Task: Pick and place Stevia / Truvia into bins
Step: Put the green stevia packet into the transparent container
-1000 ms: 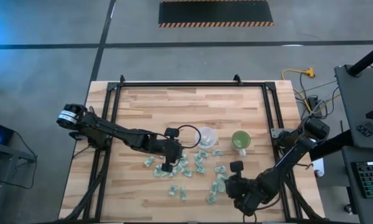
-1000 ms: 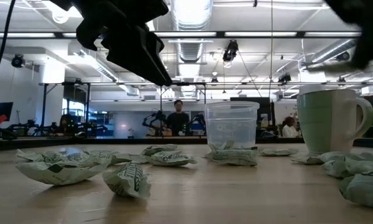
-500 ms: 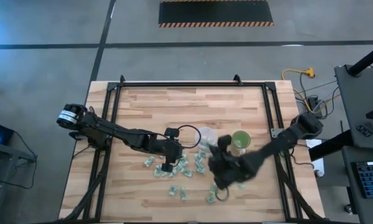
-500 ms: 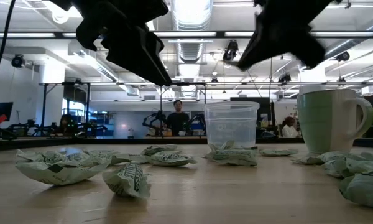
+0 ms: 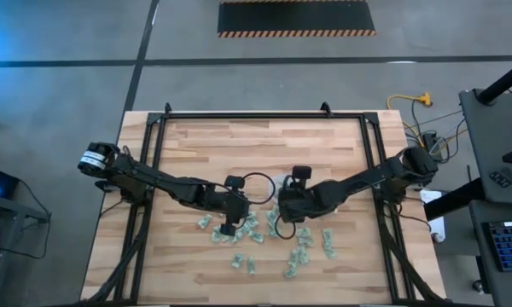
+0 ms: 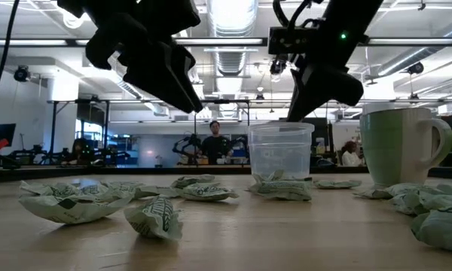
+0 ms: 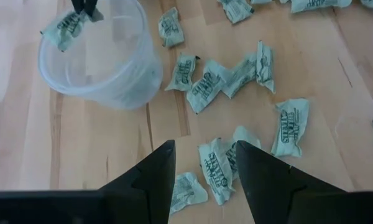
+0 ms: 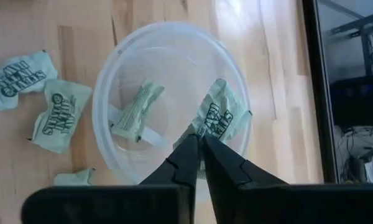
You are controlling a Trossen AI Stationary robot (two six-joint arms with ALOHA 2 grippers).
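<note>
From above, the left gripper (image 5: 229, 228) hangs over the scattered Stevia sachets (image 5: 254, 230) near the middle of the bench (image 5: 196, 145), while the right gripper (image 5: 282, 201) sits over the clear cup (image 5: 283, 182). At table height, the clear cup (image 6: 280, 150) stands beside the green cup (image 6: 395, 147), sachets lying around both. The left wrist view shows its fingers (image 7: 150, 180) parted above the sachets (image 7: 219, 78), holding nothing. The right wrist view shows its fingers (image 8: 188, 158) nearly together, pinching one sachet (image 8: 216, 115) over the cup's mouth, where another sachet (image 8: 137, 112) lies.
</note>
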